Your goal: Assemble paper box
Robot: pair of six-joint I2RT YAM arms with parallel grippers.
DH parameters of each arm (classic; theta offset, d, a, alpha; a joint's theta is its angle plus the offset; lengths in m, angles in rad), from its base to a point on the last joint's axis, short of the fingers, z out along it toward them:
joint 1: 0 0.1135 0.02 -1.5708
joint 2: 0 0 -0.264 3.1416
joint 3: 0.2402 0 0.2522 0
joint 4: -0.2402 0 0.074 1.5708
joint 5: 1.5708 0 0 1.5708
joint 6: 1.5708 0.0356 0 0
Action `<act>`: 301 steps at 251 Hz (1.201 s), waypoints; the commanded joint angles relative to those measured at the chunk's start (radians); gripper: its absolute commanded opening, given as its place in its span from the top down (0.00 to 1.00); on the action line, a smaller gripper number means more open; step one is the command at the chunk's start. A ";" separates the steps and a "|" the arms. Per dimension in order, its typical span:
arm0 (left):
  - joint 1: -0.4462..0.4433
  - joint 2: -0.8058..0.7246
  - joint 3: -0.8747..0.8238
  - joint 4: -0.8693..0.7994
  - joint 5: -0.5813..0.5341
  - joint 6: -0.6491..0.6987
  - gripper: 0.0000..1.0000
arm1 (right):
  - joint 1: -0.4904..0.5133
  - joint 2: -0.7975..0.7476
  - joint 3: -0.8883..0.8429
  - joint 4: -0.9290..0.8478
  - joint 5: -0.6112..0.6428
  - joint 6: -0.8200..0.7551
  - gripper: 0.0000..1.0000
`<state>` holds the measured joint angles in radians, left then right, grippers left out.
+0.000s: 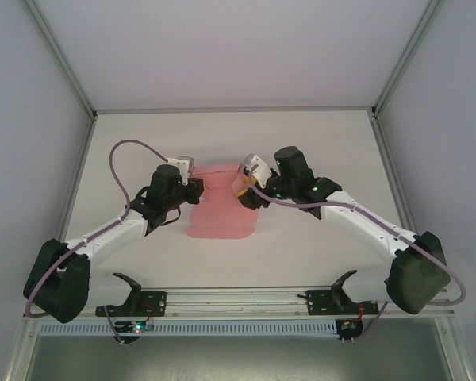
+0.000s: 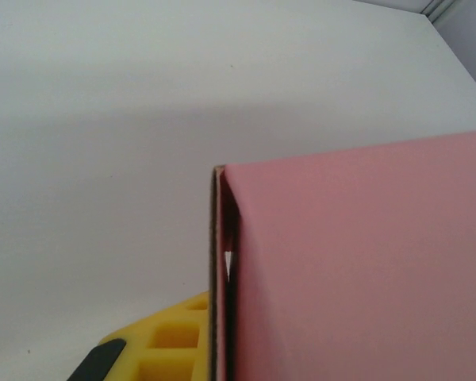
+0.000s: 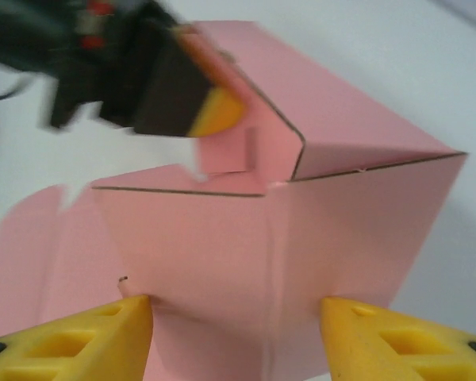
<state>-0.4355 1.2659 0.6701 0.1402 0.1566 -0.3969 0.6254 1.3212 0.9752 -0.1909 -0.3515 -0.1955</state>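
From above, the box lay mid-table between the two arms. Its near part was a flat pink sheet. Its far part was covered by both wrists, so the folds there were hard to read. The left gripper met the box's far left corner and the right gripper its far right corner. From that height only the left gripper's fingertips were lost against the card.

The right wrist view filled this in. The far part stood up as a half-folded shell, its top panel tilted over and flaps spread flat at lower left. The left gripper, blurred, was clamped on the shell's upper left edge, with a yellow pad pressed to the card. The right gripper had its fingers spread, and the frame's bottom cut them off. The shell's lower wall lay between the tips, but contact could not be judged.

The left wrist view gave the box as one large panel with its brown cut edge facing the lens. One yellow finger sat just beside that edge, mostly cropped. The card hid whatever lay behind it.
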 commanded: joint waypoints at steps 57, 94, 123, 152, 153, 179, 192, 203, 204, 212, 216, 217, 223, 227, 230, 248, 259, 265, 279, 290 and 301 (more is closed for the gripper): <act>-0.015 -0.034 0.019 0.067 0.098 -0.008 1.00 | 0.056 0.057 -0.036 0.181 0.355 0.054 0.42; -0.017 -0.036 0.032 0.042 0.069 -0.029 1.00 | 0.067 0.071 -0.033 0.235 0.465 0.090 0.81; -0.043 -0.019 0.065 -0.014 -0.015 -0.060 1.00 | 0.105 0.102 -0.027 0.285 0.748 0.115 0.92; -0.111 0.026 0.144 -0.156 -0.209 -0.116 1.00 | 0.113 0.167 0.023 0.262 1.047 0.178 1.00; -0.113 0.027 0.147 -0.161 -0.214 -0.117 1.00 | 0.113 0.170 0.025 0.260 1.059 0.182 1.00; -0.166 0.068 0.200 -0.269 -0.334 -0.175 1.00 | 0.080 0.259 0.105 0.172 1.317 0.220 1.00; -0.184 0.081 0.217 -0.318 -0.388 -0.221 1.00 | 0.062 0.292 0.135 0.140 1.380 0.217 1.00; -0.189 0.089 0.226 -0.350 -0.402 -0.231 1.00 | 0.043 0.308 0.147 0.141 1.426 0.207 1.00; -0.189 0.089 0.228 -0.353 -0.405 -0.232 1.00 | 0.041 0.309 0.147 0.141 1.429 0.204 1.00; -0.193 0.092 0.236 -0.386 -0.436 -0.252 1.00 | 0.027 0.317 0.151 0.148 1.457 0.190 1.00; -0.191 0.094 0.239 -0.402 -0.449 -0.265 1.00 | 0.019 0.322 0.151 0.156 1.480 0.179 1.00; -0.192 0.094 0.240 -0.407 -0.453 -0.268 1.00 | 0.017 0.323 0.150 0.160 1.485 0.175 1.00; -0.191 0.097 0.247 -0.430 -0.477 -0.285 1.00 | 0.006 0.330 0.149 0.181 1.515 0.147 1.00; -0.191 0.099 0.252 -0.448 -0.492 -0.294 1.00 | -0.001 0.334 0.150 0.189 1.533 0.131 1.00; -0.192 0.101 0.256 -0.461 -0.505 -0.306 1.00 | -0.005 0.338 0.153 0.192 1.547 0.123 1.00; -0.191 0.114 0.283 -0.539 -0.568 -0.364 1.00 | -0.029 0.352 0.137 0.277 1.605 0.045 1.00; -0.192 0.125 0.288 -0.569 -0.604 -0.401 1.00 | -0.042 0.349 0.124 0.320 1.615 0.037 1.00; -0.191 0.132 0.288 -0.578 -0.619 -0.417 1.00 | -0.052 0.348 0.119 0.333 1.615 0.042 1.00; -0.190 0.149 0.295 -0.617 -0.660 -0.458 1.00 | -0.070 0.348 0.127 0.303 1.616 0.092 1.00; -0.190 0.164 0.310 -0.660 -0.682 -0.489 1.00 | -0.081 0.354 0.134 0.285 1.630 0.113 1.00; -0.190 0.176 0.326 -0.694 -0.697 -0.502 1.00 | -0.085 0.360 0.143 0.264 1.652 0.133 1.00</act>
<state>-0.6422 1.4342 0.9970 -0.1547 -0.2764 -0.7692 0.7498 1.6470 1.1191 0.1436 0.7673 -0.0700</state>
